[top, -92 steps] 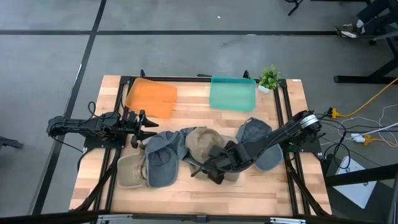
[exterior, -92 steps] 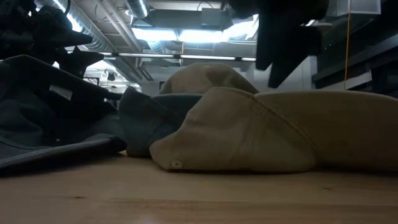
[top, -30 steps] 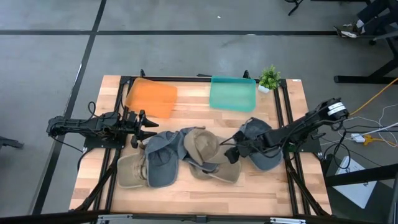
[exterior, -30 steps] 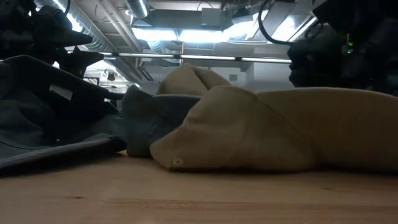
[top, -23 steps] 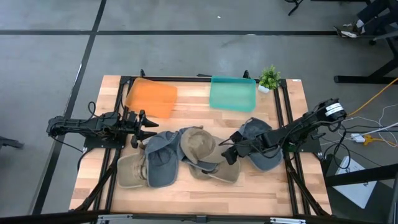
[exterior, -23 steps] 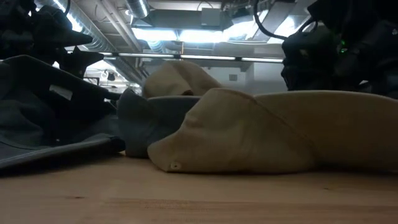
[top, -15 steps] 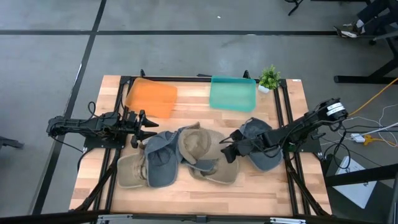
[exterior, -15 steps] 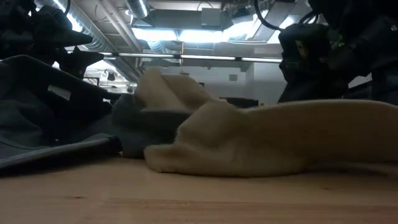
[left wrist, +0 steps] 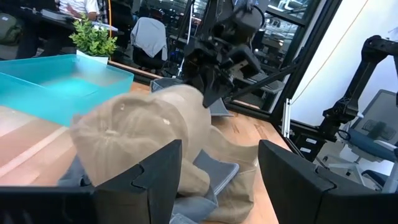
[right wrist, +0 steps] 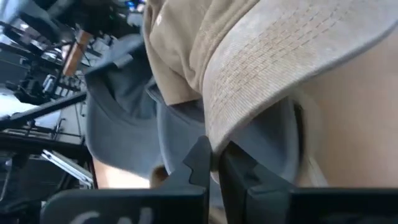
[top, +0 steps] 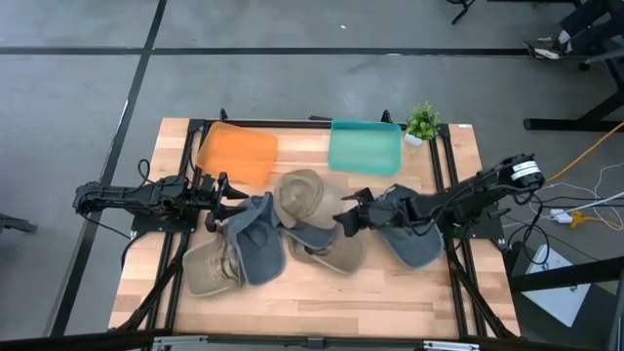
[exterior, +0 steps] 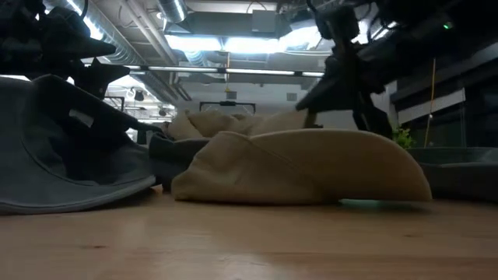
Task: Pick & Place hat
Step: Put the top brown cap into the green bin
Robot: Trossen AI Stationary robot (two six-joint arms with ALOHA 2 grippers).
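Since three seconds ago, your right gripper [top: 343,220] has pulled back from the front of the pile toward the bench's middle, and the tan hat [top: 298,194] has come with it: it now sits farther back, just in front of the orange tray [top: 237,151], instead of low among the other caps. The grey cap [top: 255,249] and the tan cap at the left front [top: 210,268] have also shifted and turned.

You can see in the right wrist view that the gripper's fingers [right wrist: 200,158] are nearly closed on the tan hat's stitched brim [right wrist: 273,59], so it is holding that hat by the brim edge. In the left wrist view the hat's crown [left wrist: 134,134] is raised above a grey cap [left wrist: 211,174], with the right gripper [left wrist: 214,87] clamped at its far side.

Your left gripper [top: 226,202] waits at the left side of the bench, just beside the grey cap, its fingers [left wrist: 149,174] half open and holding nothing.

Behind the hat, the teal tray [top: 366,146] sits at the back of the bench [top: 331,302], with a small potted plant [top: 422,123] at its right corner. Another grey cap [top: 409,229] lies under the right arm. In the low view a second tan cap [exterior: 299,167] rests flat on the bench nearest the camera.
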